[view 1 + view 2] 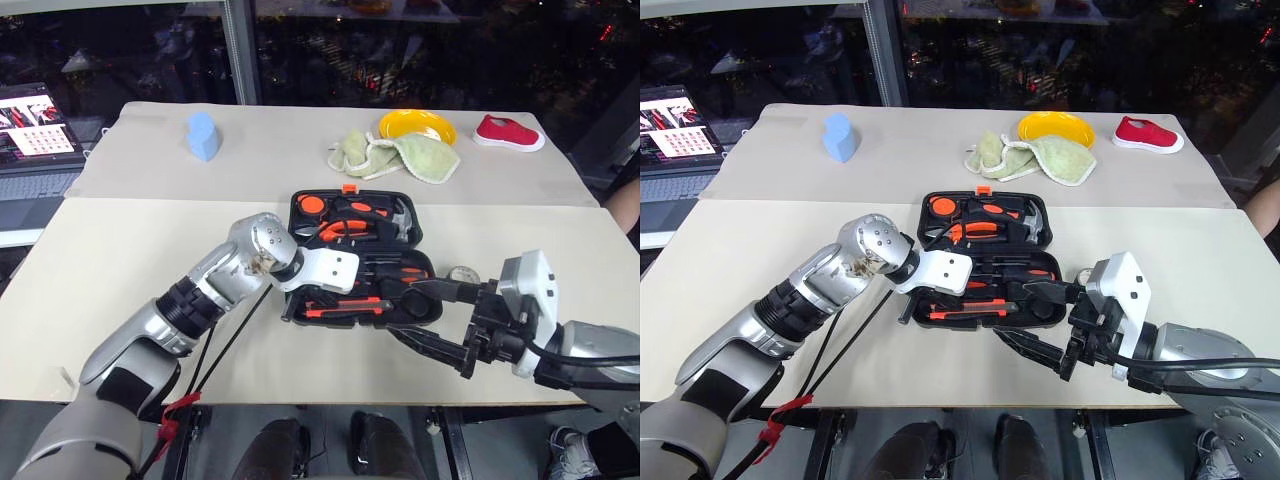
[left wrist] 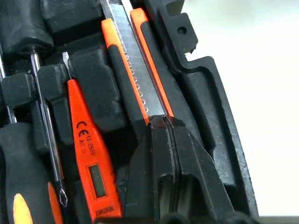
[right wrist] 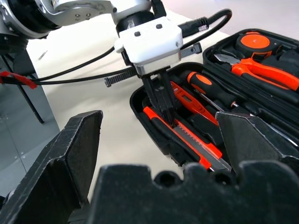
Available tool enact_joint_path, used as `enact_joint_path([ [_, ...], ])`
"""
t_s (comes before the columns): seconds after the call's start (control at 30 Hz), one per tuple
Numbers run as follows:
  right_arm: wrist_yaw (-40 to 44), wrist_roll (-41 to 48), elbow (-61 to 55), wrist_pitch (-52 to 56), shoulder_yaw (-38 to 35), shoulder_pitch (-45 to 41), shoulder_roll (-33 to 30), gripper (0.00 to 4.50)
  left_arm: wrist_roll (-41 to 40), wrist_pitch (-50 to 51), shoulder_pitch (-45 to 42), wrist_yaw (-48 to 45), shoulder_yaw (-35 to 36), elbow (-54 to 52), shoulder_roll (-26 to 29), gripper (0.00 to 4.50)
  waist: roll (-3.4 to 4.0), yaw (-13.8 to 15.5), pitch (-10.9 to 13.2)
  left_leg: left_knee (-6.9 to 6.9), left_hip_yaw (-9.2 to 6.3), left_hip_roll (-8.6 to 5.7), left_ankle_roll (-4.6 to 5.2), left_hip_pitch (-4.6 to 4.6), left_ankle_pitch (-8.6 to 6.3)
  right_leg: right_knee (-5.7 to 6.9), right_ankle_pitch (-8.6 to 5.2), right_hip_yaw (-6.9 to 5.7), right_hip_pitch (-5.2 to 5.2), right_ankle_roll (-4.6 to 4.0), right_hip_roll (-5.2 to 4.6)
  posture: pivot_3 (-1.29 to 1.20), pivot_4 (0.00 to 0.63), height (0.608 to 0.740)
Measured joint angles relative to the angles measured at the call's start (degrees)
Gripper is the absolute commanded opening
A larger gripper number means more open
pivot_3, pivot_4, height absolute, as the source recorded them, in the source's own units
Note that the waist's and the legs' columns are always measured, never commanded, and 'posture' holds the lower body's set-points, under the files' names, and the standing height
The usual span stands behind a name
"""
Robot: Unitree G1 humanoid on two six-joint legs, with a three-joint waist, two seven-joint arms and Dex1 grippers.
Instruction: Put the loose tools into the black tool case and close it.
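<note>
Case [image 1: 420, 312] sits open on the near table [image 1: 120, 250], lid half at the far side with pliers [image 1: 352, 226], hammer [image 1: 402, 215] and what looks like a tape measure [image 1: 311, 206] already slotted, tray half toward me. Utility knife [image 2: 135, 70] lies along the tray's near edge, tester pen [image 2: 88, 154] in the next slot over, screwdriver shafts beside that. My left gripper [image 2: 166, 123] has its fingers pressed together, tips down on the knife's steel slide; I judge I'm seating or nudging the knife into its slot rather than carrying it, since nothing sits between the tips. My right gripper [image 1: 440, 315] hangs spread wide and empty just off the tray's right end, touching nothing. Small round thing [image 1: 462, 275] on the table past my right gripper, just beside the case, may be the tape roll, too small to confirm. Next, I'd guess: lift left clear, check the knife sits flush, fetch that round piece if it's loose, then fold the lid over and latch. Hard to read: whether the knife is fully down, as my own fingers cover its end; my left wrist blocks the tray's left part in the head views; orange latch [image 1: 349, 188] barely shows at the lid's far edge.
</note>
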Motion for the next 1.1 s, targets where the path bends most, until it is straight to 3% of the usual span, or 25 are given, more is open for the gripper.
enact_joint_path([
  [0.3, 0.3, 0.9, 0.4, 0.0, -0.1, -0.3, -1.1, 4.5, -4.2, 2.1, 0.2, -4.5, 2.6, 1.6, -0.7, 0.04, -0.01, 0.3, 0.0, 0.04, 0.03, 0.0, 0.01, -0.03, 0.0, -0.02, -0.01, 0.0, -0.01, 0.01, 0.01, 0.0, 0.15, 0.732],
  [0.4, -0.6, 0.5, 1.1, 0.0, -0.3, -0.3, -0.9, 4.5, -8.6, 3.6, 0.2, -5.0, 6.8, 3.2, -2.3, 0.74, -0.01, 0.4, 0.0, 0.09, 0.02, 0.0, 0.0, -0.06, 0.01, 0.0, -0.01, -0.01, -0.02, 0.01, 0.0, 0.0, 0.15, 0.732],
  [0.53, -3.0, -2.8, 1.5, -0.4, -3.6, 3.4, 0.5, 4.5, -16.3, 7.4, -0.1, -4.4, 16.6, 4.8, -2.8, 2.26, -0.01, 0.4, 0.0, 0.08, 0.01, 0.0, 0.0, -0.06, 0.01, 0.01, -0.01, -0.02, -0.04, 0.02, 0.02, 0.0, 0.15, 0.732],
  [0.73, -1.8, -8.5, 6.8, -1.5, -20.9, 23.8, 7.7, 4.5, -26.2, 10.2, 5.4, -3.5, 34.1, 6.3, 6.1, 4.43, 0.08, 0.3, 0.0, -0.13, 0.05, 0.0, -0.08, 0.11, 0.04, 0.0, -0.02, 0.08, 0.01, 0.0, 0.1, 0.0, 0.15, 0.732],
  [0.9, 4.2, -11.1, 10.6, -4.8, -33.4, 35.4, 12.6, 4.5, -32.7, 15.8, 12.2, -2.4, 39.1, 1.4, 10.5, 4.43, 0.06, 0.5, 0.0, -0.1, 0.03, 0.0, -0.47, 0.34, -0.2, -0.04, -0.07, 0.1, 0.3, 0.08, 0.06, 0.0, 0.15, 0.732],
  [1.0, 6.7, -12.2, 12.7, -5.8, -35.8, 36.4, 12.5, 4.5, -34.6, 16.6, 13.2, -2.3, 40.0, -1.9, 12.5, 4.43, 0.09, 0.2, 0.0, -0.12, 0.05, 0.0, -0.4, 0.75, -0.29, -0.09, -0.38, 0.15, 0.68, 0.57, 0.04, 0.0, 0.15, 0.732],
  [1.1, 9.3, -13.9, 16.8, -6.1, -36.3, 34.6, 7.9, 4.5, -34.9, 16.1, 15.3, -1.5, 39.6, -5.5, 13.3, 4.43, 0.19, -0.6, 0.0, -0.22, 0.14, 0.01, -0.03, 1.36, -0.59, -0.12, -0.56, 0.28, 1.16, 0.74, -0.01, 0.0, 0.15, 0.732],
])
